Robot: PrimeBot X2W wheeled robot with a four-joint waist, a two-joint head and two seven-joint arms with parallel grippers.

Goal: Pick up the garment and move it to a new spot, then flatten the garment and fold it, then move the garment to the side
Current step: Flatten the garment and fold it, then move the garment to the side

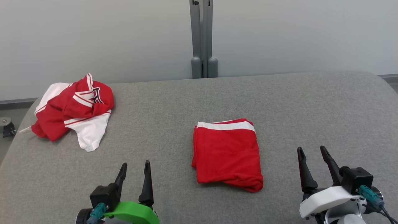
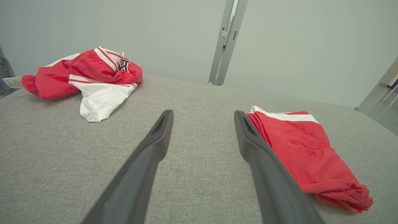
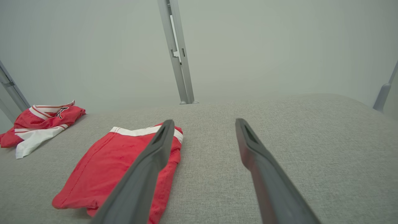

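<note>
A folded red garment (image 1: 227, 154) with a white band along its far edge lies flat in the middle of the grey padded table (image 1: 174, 105); it also shows as the folded garment (image 2: 306, 149) in the left wrist view and the folded garment (image 3: 121, 168) in the right wrist view. My left gripper (image 1: 136, 169) is open near the front edge, left of it, with nothing between its fingers. My right gripper (image 1: 311, 151) is open to the right of the garment, also with nothing held. The left gripper (image 2: 203, 116) and right gripper (image 3: 203, 124) hover above bare table.
A crumpled red and white garment (image 1: 73, 110) lies in a heap at the table's far left; it shows as the heap (image 2: 90, 77) and the heap (image 3: 37, 124) in the wrist views. A grey metal post (image 1: 202, 37) stands behind the table against a pale wall.
</note>
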